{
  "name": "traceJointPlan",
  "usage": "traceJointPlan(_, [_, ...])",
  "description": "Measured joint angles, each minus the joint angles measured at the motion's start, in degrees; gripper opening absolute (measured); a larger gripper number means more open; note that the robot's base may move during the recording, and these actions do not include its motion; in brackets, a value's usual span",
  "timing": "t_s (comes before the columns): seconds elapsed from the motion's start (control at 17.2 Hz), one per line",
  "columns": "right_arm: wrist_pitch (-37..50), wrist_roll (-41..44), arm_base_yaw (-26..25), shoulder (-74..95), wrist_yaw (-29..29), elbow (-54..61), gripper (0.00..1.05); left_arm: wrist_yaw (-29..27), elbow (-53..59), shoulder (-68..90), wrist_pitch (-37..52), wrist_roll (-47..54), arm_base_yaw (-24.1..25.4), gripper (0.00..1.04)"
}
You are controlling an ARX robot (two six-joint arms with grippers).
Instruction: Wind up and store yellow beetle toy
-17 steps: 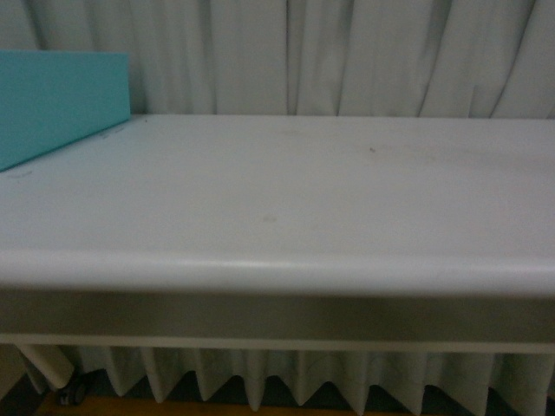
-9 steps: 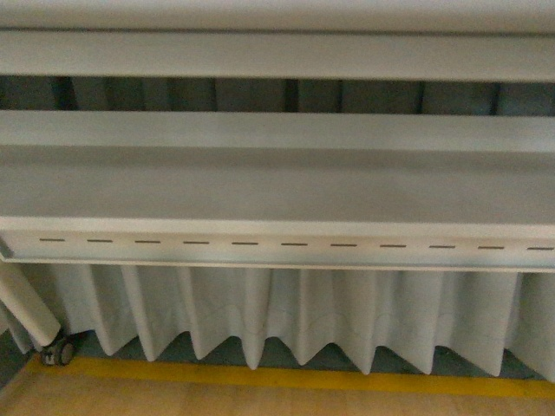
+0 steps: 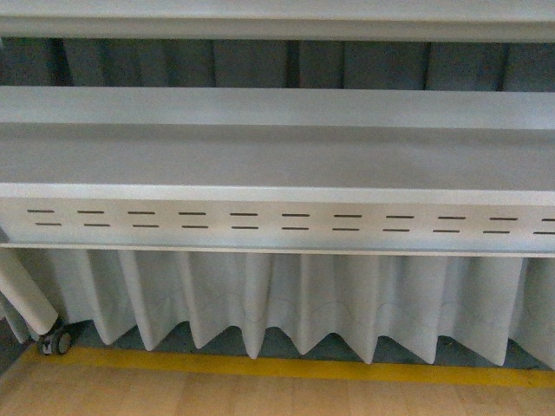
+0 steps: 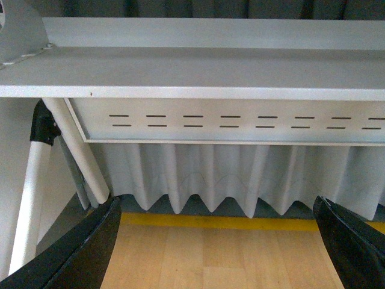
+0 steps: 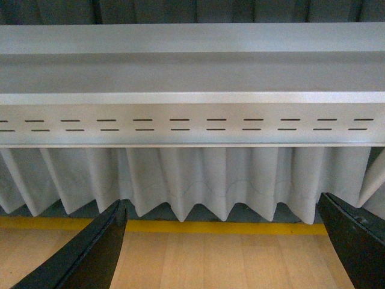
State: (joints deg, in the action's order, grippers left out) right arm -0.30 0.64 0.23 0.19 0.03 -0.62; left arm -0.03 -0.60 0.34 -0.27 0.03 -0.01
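The yellow beetle toy is out of view in every frame. In the left wrist view my left gripper (image 4: 216,253) is open, its two black fingers (image 4: 78,253) spread wide over bare wooden floor with nothing between them. My right gripper (image 5: 222,250) is likewise open in the right wrist view, with black fingers (image 5: 90,256) at either side and only floor between. Neither arm shows in the front view.
A white table (image 3: 277,156) spans the front view, seen from below its top, with a slotted apron (image 3: 277,224). White pleated curtain (image 3: 286,303) hangs behind. A yellow floor line (image 3: 286,368) borders wooden floor. A white leg with a castor (image 3: 54,342) stands at left.
The front view has dropped from the tabletop with a teal block to below the table edge; the slotted apron, curtain and floor now show, a little higher than half a second ago.
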Motion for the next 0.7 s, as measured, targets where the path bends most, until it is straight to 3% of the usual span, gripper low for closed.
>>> traceJointPlan(0.7, [0.0, 0.0, 0.0, 0.0, 0.0, 0.0, 0.98, 0.0, 0.0, 0.0, 0.0, 0.0, 0.0, 0.98])
